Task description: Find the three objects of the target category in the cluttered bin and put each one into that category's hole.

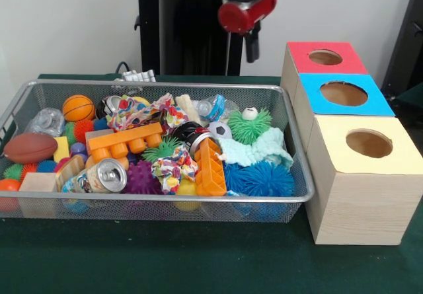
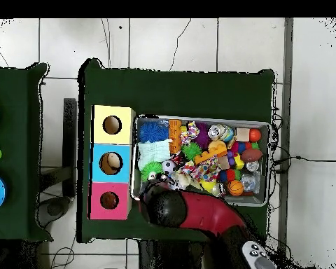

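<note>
A wire mesh bin (image 1: 165,205) (image 2: 202,118) is packed with toys: a silver can (image 1: 106,175), a small basketball (image 1: 78,108), a brown football (image 1: 29,147), orange plastic blocks (image 1: 124,141), blue spiky balls (image 1: 259,178), a green spiky ball (image 1: 250,127), patterned cloth pieces (image 1: 173,167) and a crumpled plastic bottle (image 1: 213,106). Beside the bin stand three wooden boxes with round holes, topped red (image 1: 325,57) (image 2: 109,200), blue (image 1: 344,94) (image 2: 111,163) and yellow (image 1: 369,143) (image 2: 112,125). My gripper (image 1: 252,48) hangs above the bin's back edge near the red box, holding nothing that I can see.
The bin and boxes sit on a dark green tabletop (image 1: 165,261). In the overhead view my red arm (image 2: 202,212) covers the bin's corner beside the red box. A second green table (image 2: 13,154) with coloured round things stands to the left.
</note>
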Robot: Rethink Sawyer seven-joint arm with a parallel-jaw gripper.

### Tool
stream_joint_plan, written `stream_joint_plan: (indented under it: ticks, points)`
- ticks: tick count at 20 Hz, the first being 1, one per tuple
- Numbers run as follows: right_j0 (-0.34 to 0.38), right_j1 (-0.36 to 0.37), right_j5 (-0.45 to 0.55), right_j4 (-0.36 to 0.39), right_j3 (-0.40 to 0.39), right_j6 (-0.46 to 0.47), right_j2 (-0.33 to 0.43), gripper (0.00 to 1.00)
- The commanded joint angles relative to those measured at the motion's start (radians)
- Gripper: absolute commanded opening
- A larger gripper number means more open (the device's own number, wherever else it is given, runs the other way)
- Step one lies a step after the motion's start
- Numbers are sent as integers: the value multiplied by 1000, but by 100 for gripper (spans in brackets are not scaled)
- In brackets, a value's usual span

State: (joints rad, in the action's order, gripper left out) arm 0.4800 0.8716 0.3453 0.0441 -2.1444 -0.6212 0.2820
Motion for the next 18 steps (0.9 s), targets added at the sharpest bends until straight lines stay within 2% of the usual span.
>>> stream_joint_plan:
  ticks: [1,3,10,18]
  points:
    - [55,-71,129,110,218,-23,-7,0]
    - [65,-78,151,110,240,-47,-16,0]
    - [136,-107,249,158,320,24,36,0]
    - [155,-133,312,214,378,45,64,0]
